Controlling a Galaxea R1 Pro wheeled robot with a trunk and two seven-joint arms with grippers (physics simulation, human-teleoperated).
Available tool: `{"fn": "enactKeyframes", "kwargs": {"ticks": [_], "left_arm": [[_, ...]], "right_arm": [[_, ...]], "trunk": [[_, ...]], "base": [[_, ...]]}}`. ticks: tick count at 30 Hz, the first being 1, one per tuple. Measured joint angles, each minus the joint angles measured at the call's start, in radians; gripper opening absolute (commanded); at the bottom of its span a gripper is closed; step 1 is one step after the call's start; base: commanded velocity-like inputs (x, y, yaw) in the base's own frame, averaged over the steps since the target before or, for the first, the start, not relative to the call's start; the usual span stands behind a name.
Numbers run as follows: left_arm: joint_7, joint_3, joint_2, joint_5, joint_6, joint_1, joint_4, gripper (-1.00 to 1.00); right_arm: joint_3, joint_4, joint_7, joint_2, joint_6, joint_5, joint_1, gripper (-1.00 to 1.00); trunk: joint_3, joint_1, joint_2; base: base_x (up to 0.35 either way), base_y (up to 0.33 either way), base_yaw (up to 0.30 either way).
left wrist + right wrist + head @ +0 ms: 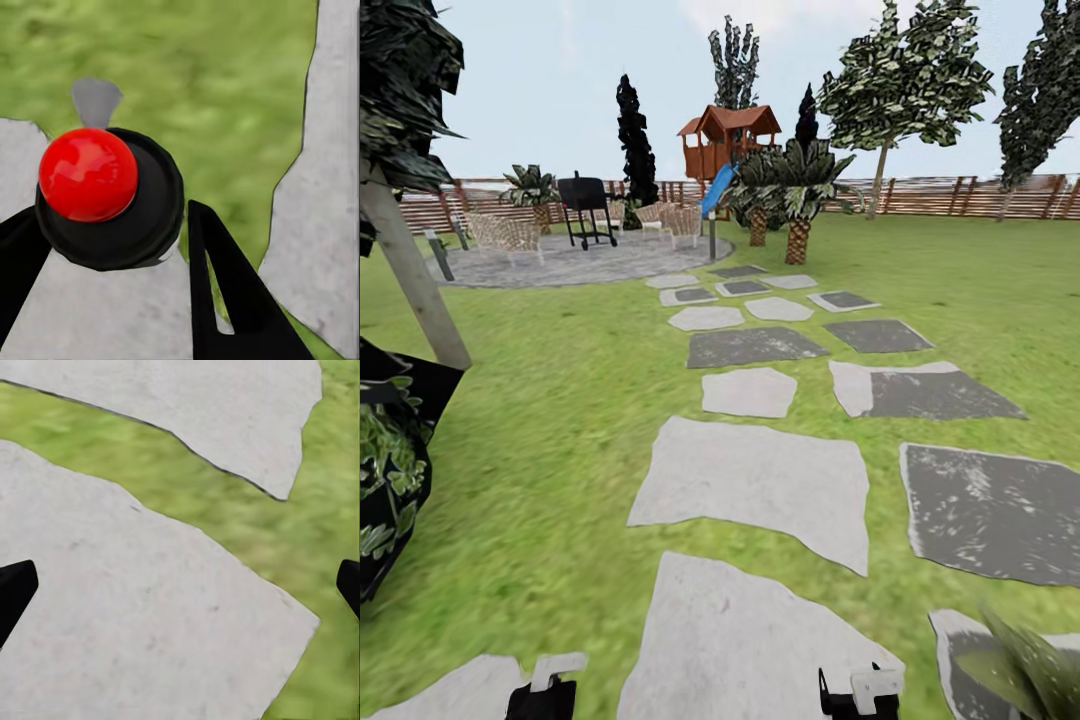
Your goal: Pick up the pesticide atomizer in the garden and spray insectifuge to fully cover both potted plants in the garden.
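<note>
The pesticide atomizer [101, 191] appears from above in the left wrist view, a red ball top on a round black body. My left gripper [112, 217] is shut on it, one black finger [225, 285] pressed against each side, above grass and a pale stone. In the right wrist view my right gripper [186, 577] is open and holds nothing, its tips far apart over a pale stepping stone [135, 615]. Pointed green leaves of one potted plant [1028, 668] poke in at the head view's lower right corner. Both wrists [545, 692] sit at the bottom edge of the head view.
Grey stepping stones [755, 480] lead over the lawn to a round paved patio [590, 262] with a black grill [584, 200] and chairs. A dark striped-leaf bush [390, 470] and a leaning trunk [415, 280] stand close on the left. Palms [798, 195], a playhouse [725, 140] and a slatted fence [960, 195] stand behind.
</note>
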Motion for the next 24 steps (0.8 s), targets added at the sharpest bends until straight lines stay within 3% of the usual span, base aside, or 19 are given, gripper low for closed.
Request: {"fn": "enactKeyframes", "kwargs": {"ticks": [10, 24], "left_arm": [[0.000, 0.000, 0.000, -0.001, 0.000, 0.000, 0.000, -1.00], [0.000, 0.000, 0.000, -0.001, 0.000, 0.000, 0.000, -1.00]], "right_arm": [[0.000, 0.000, 0.000, 0.000, 0.000, 0.000, 0.000, 1.00], [0.000, 0.000, 0.002, 0.000, 0.000, 0.001, 0.000, 1.00]], "trunk": [[0.013, 0.000, 0.000], [0.014, 0.000, 0.000]], "base": [[0.339, -0.060, 0.000], [0.341, -0.001, 0.000]]}}
